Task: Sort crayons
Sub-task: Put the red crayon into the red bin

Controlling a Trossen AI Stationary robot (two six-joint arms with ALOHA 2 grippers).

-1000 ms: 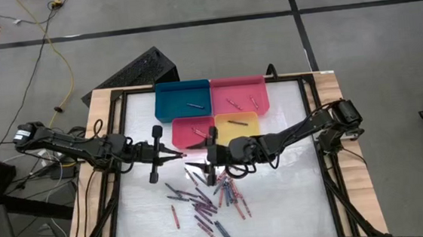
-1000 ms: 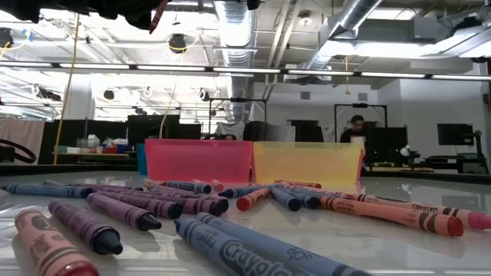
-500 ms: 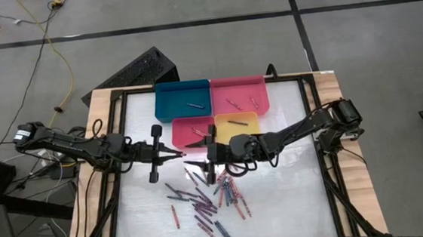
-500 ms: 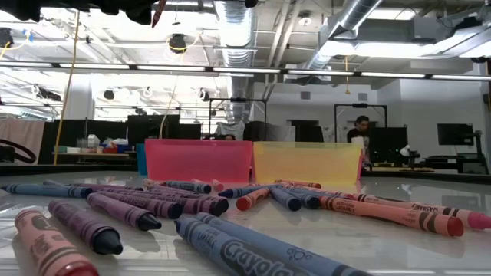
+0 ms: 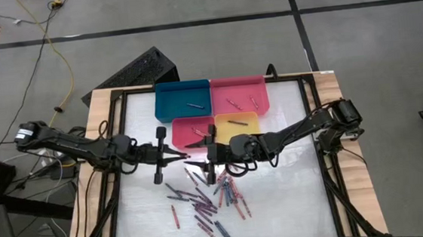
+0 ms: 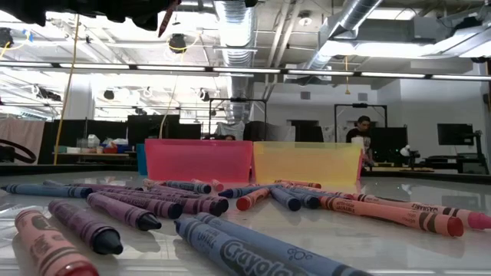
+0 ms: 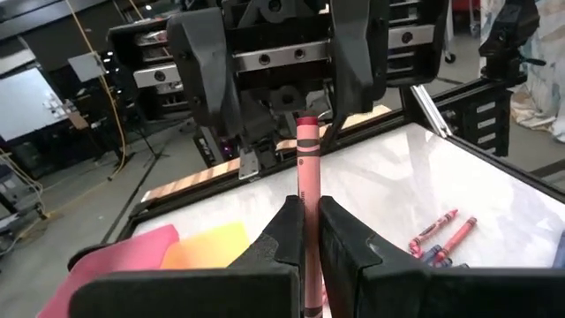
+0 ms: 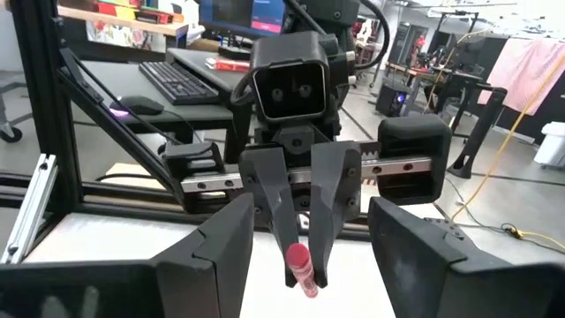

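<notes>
You have a glossy white worktop [image 5: 279, 204] framed in pale wood with black rails. At its far edge sit a teal plastic tray [image 5: 182, 99] and a pink plastic tray [image 5: 240, 93], then a red tray [image 5: 191, 130] and a yellow tray [image 5: 236, 124]. The scattered wax crayons [image 5: 207, 200] are purple, dark blue, red and pink. The held pink crayon [image 7: 305, 221] carries black bands.

Glossy white tabletop [image 5: 279, 204], wooden edge [image 5: 357, 190]; paper-wrapped crayons [image 6: 192, 203]; translucent plastic trays [image 6: 307, 162].
</notes>
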